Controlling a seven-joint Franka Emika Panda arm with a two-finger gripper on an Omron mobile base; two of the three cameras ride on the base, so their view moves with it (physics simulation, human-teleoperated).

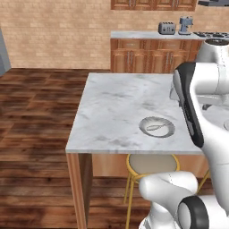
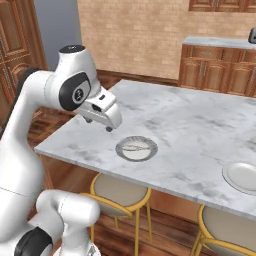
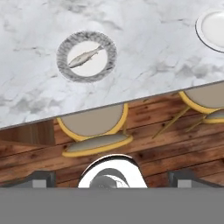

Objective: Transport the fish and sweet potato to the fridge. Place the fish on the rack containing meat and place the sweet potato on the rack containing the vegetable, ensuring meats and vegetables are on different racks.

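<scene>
fish: 1 | plates: 2 | stools: 2

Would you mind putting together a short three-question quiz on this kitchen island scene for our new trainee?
1. True or false: the fish lies in a speckled plate on the marble island.
2. The gripper is: A) shut on the fish, B) open and above the island, clear of the plate, C) resting on a stool.
3. Fill in: the second, white plate on the island holds ____.

Key:
1. True.
2. B: its dark finger tips stand wide apart in the hand view, with nothing between them.
3. Nothing; its visible part is bare.
</scene>
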